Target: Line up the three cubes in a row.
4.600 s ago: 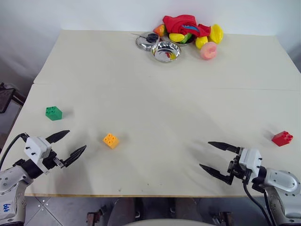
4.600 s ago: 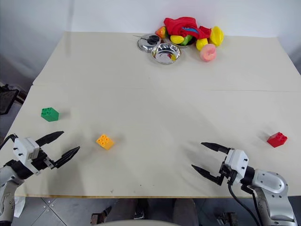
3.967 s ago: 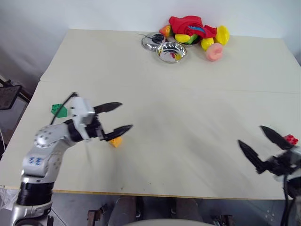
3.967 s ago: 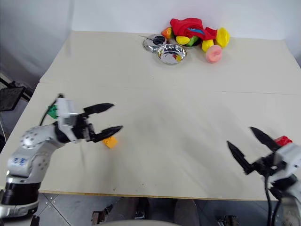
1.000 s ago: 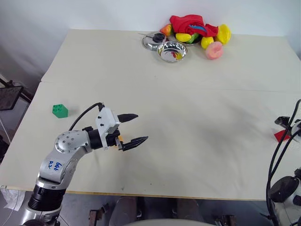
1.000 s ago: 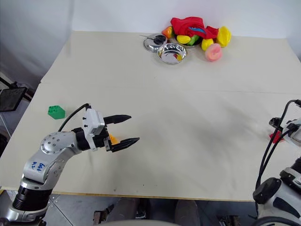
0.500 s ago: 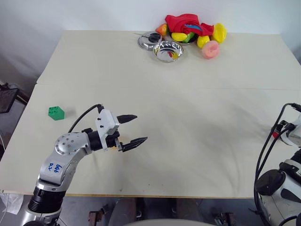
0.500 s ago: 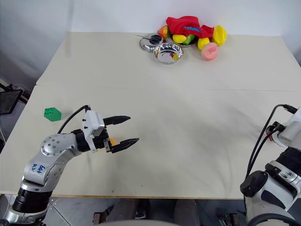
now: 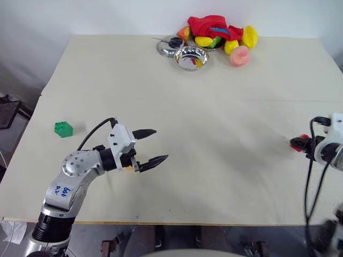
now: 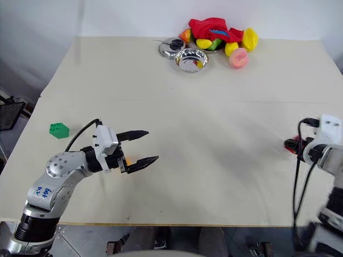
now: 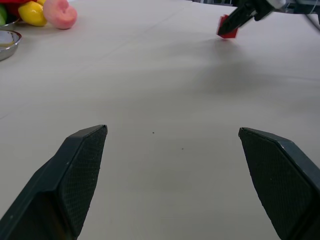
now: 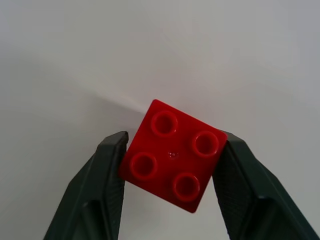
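Observation:
My right gripper (image 12: 175, 146) is shut on the red cube (image 12: 172, 155), one black finger against each side, studs facing the wrist camera. In the head views that gripper (image 9: 297, 143) sits low over the table near its right edge. The red cube (image 11: 227, 26) also shows far off in the left wrist view. My left gripper (image 9: 161, 144) stands open over the table's front left, with nothing between its fingers. A sliver of the orange-yellow cube (image 10: 127, 159) peeks out beside it; the rest is hidden. The green cube (image 9: 63, 128) rests at the far left.
Two steel bowls (image 9: 189, 58) stand at the back centre, next to a pile of toy fruit and red cloth (image 9: 217, 29). A seam crosses the cream table (image 9: 214, 176) at mid-depth.
My right gripper has closed on the red cube and swung left from the table's right edge, rolling as it went. The left arm has moved further in over the table.

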`<state>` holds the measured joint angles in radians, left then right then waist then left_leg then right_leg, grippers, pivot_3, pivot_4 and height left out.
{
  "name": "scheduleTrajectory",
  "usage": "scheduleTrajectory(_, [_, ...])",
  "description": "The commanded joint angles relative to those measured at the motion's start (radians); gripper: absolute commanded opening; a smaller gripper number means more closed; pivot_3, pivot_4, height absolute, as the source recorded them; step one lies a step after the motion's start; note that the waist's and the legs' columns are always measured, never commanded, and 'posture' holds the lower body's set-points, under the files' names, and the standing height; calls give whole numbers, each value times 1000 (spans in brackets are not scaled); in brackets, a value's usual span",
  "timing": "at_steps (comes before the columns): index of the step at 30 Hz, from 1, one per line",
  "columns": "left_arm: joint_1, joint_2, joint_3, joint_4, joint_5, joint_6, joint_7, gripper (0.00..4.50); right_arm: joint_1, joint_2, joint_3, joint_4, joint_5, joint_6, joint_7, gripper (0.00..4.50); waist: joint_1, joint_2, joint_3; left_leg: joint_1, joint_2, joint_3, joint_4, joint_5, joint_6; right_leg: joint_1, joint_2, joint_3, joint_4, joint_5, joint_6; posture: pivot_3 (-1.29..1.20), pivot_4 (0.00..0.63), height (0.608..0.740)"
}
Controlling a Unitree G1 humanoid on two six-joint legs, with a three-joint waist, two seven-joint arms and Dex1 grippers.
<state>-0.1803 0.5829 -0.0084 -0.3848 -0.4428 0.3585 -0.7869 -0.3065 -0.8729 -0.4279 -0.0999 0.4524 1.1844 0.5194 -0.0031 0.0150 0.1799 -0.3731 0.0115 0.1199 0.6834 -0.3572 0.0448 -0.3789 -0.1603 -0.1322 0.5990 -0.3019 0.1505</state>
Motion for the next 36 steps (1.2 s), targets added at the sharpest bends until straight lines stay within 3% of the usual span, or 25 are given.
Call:
scheduleTrajectory(1, [-4, -3, 9, -31, -14, -25, -18, 4500, 73, -125, 150, -25, -51, -456, 396, 2038, 0, -1, 1, 1, 0, 0, 0, 0, 0, 2, 1, 0, -1, 0, 0, 0, 150, 740])
scheduleTrajectory(5, [-15, -1, 7, -30, -11, -24, -28, 4500, 38, -176, 295, 149, -144, -865, 667, 2038, 0, -2, 1, 2, 2, 1, 0, 0, -1, 4, 4, 0, -5, 2, 3, 0, 150, 740])
scheduleTrajectory(11, [-13, 10, 20, -47, -18, -9, -27, 4500, -120, -123, 452, 406, -220, -1209, 903, 2038, 0, -3, 2, 2, 5, 0, 1, 0, -1, 4, 4, 0, -5, 2, 3, 0, 150, 740])
scheduleTrajectory(20, [-29, 29, 35, -62, -28, 19, -30, 4500, -386, 19, 588, 807, -348, -1591, 1049, 2038, 0, -4, 3, 1, 7, -1, 2, 0, -1, 4, 4, -1, -5, 2, 3, 0, 150, 740])
scheduleTrajectory(23, [-39, 33, 37, -63, -29, 28, -30, 4500, -478, 60, 604, 902, -354, -1555, 1068, 2038, -4, -4, 3, 1, 7, -1, 3, 0, -1, 5, 4, -1, -5, 2, 2, 0, 150, 740])
scheduleTrajectory(29, [-40, 36, 42, -73, -28, 36, -25, 4500, -496, 74, 565, 889, -305, -1530, 1061, 3987, 1, -4, 3, 1, 8, -3, 3, 0, -1, 4, 4, -2, -4, 2, 2, 0, 150, 740])
scheduleTrajectory(36, [-41, 33, 41, -54, -18, 20, -32, 4500, -383, 24, 496, 718, -274, -1242, 939, 3987, 1, -4, 3, -1, 5, -5, 4, 0, -1, 4, 0, -3, -3, 2, 2, 0, 150, 740])
